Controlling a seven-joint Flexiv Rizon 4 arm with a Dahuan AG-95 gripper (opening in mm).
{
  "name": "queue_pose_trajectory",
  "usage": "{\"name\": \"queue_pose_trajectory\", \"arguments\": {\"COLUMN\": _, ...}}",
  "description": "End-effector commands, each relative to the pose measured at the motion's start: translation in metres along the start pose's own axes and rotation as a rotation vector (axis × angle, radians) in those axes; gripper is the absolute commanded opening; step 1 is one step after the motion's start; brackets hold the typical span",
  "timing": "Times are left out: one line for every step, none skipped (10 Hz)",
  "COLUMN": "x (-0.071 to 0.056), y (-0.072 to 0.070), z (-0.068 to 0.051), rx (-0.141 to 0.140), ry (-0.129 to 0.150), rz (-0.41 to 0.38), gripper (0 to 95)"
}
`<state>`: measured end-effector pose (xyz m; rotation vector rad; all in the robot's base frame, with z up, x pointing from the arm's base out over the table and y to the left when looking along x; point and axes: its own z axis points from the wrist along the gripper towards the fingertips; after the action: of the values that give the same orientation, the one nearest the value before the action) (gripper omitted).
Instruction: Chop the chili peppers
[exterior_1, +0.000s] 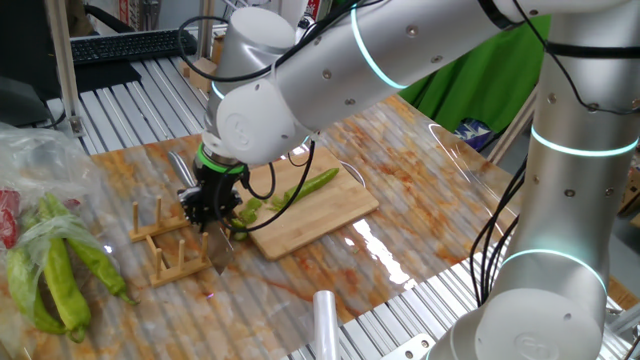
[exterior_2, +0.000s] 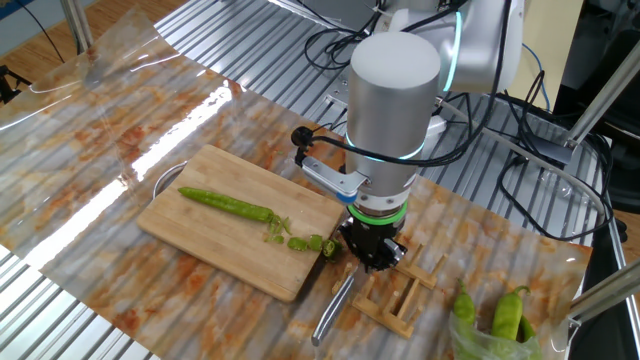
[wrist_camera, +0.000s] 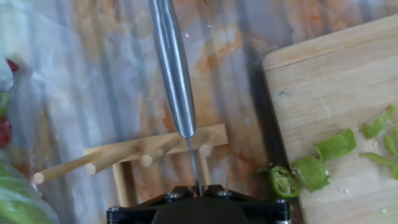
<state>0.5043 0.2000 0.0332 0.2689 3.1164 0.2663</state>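
Here the gripper (wrist_camera: 198, 186) clenches the knife (wrist_camera: 173, 74) over the wooden rack (wrist_camera: 124, 158), its fingertips hidden

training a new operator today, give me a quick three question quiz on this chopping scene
1. True or false: the chili pepper on the cutting board is already chopped along its whole length.
2. What does the gripper close on? A) a knife B) a spoon C) a chili chunk
3. Where does the wooden rack stand relative to the board: on it or beside it?

Key:
1. False; most of it lies uncut, with only a few cut chunks near one end.
2. A; the knife has its thin end between the jaws.
3. Beside it, on the table.
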Motion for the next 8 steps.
{"name": "queue_pose_trajectory", "arguments": {"x": 0.004, "y": 0.004, "z": -0.006, "rx": 0.01, "ry": -0.002, "rz": 0.002, "gripper": 0.0}}
{"name": "queue_pose_trajectory", "arguments": {"x": 0.004, "y": 0.005, "z": -0.008, "rx": 0.009, "ry": -0.002, "rz": 0.005, "gripper": 0.0}}
{"name": "queue_pose_trajectory", "arguments": {"x": 0.005, "y": 0.007, "z": -0.012, "rx": 0.011, "ry": -0.005, "rz": 0.007, "gripper": 0.0}}
{"name": "queue_pose_trajectory", "arguments": {"x": 0.005, "y": 0.009, "z": -0.018, "rx": 0.017, "ry": -0.009, "rz": 0.006, "gripper": 0.0}}
{"name": "queue_pose_trajectory", "arguments": {"x": 0.003, "y": 0.01, "z": -0.027, "rx": 0.019, "ry": -0.009, "rz": 0.001, "gripper": 0.0}}
{"name": "queue_pose_trajectory", "arguments": {"x": 0.002, "y": 0.011, "z": -0.034, "rx": 0.018, "ry": -0.014, "rz": -0.006, "gripper": 0.0}}
{"name": "queue_pose_trajectory", "arguments": {"x": -0.001, "y": 0.013, "z": -0.046, "rx": 0.023, "ry": -0.017, "rz": -0.011, "gripper": 0.0}}
{"name": "queue_pose_trajectory", "arguments": {"x": -0.003, "y": 0.014, "z": -0.058, "rx": 0.023, "ry": -0.016, "rz": -0.013, "gripper": 0.0}}
